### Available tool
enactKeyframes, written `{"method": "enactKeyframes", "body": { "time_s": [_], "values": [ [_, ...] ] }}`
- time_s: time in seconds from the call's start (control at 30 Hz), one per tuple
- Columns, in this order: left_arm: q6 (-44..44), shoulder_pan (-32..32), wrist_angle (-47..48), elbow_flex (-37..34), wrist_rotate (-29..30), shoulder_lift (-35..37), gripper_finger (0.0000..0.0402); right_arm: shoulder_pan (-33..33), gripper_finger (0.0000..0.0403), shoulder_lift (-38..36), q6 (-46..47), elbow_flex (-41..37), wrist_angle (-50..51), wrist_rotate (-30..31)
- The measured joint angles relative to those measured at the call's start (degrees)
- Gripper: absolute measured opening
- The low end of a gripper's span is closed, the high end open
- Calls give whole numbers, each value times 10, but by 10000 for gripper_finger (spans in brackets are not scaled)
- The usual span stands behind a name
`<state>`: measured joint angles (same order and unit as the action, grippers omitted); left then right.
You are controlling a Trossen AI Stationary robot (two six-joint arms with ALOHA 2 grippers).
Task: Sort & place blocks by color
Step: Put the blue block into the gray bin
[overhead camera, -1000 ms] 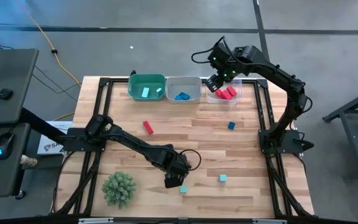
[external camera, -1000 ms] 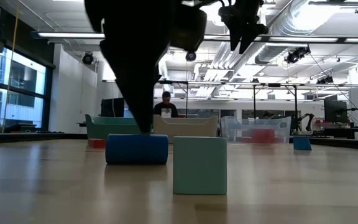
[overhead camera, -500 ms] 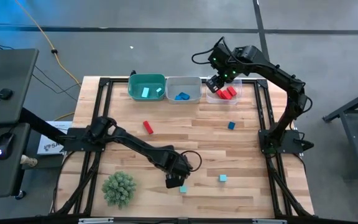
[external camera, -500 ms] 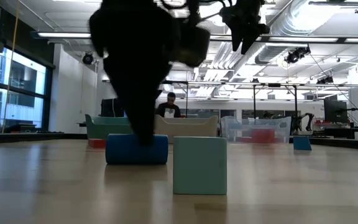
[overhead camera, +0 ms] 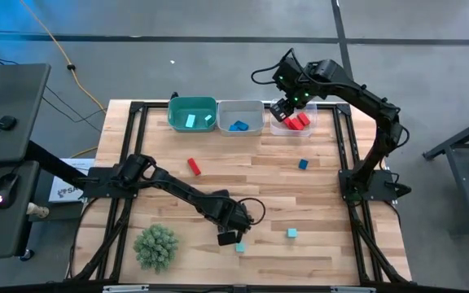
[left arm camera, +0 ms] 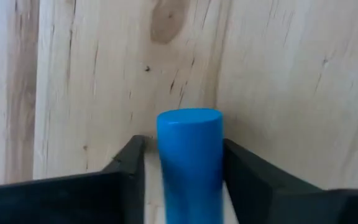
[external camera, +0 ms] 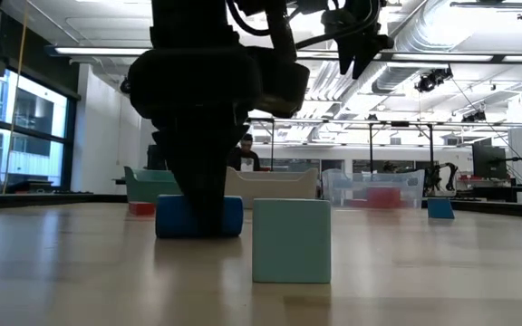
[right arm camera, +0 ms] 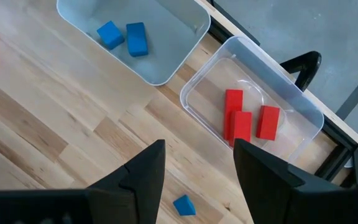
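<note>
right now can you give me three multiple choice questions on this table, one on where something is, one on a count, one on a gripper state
1. Where does the left gripper stand?
A. over the green bin
B. low at the near part of the table, around a blue bar
C. beside the plant ball, touching it

2. How many red blocks lie in the clear bin?
A. one
B. three
C. five

3. How is the right gripper?
A. open and empty, above the table by the clear bin
B. shut on a red block
C. shut on a teal cube

Answers:
1. B: the left wrist view shows the blue bar between its fingers, lying on the wood.
2. B: the right wrist view shows three red blocks inside.
3. A: its fingers stand apart with only the table and a small blue block lying on it seen between them.
</note>
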<state>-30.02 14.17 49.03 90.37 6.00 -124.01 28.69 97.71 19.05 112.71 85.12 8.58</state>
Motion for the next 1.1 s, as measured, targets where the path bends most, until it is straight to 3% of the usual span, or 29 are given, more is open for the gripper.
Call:
{"method": "enactKeyframes", "body": {
  "time_s": [0.2,0.27,0.7,1.1],
  "values": [
    [20,1,0,0,-3,1,24,0,181,0,-11,0,0,0],
    [23,0,-1,0,-6,3,9,0,181,0,-14,0,0,0],
    [66,-54,1,-1,-12,58,3,10,181,0,-45,0,0,1],
    [131,-183,-37,-1,-9,140,1,35,181,0,-103,0,0,-2]
  ]
}}
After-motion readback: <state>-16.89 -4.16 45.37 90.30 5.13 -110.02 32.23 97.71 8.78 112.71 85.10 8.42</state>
